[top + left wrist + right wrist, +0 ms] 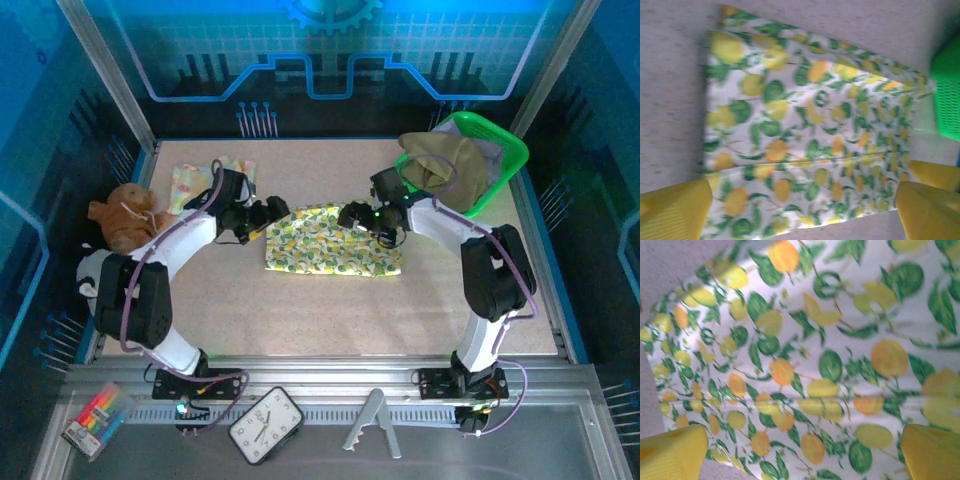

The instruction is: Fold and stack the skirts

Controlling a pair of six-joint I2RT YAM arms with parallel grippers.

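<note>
Skirt (335, 240) laid flat at the middle of the table (300, 310), flanked at its rear corners by left gripper (271, 214) and right gripper (352, 214), basket (497, 134) set rear right, other skirts (445, 165) heaped in it, plush toy (122, 215) placed at left edge.

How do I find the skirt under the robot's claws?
Find the speckled table, then look at its middle. The lemon skirt lies flat there, white with yellow lemons and green leaves. The olive skirt is bunched in the green basket, and the cloth at the back left is paler.
</note>
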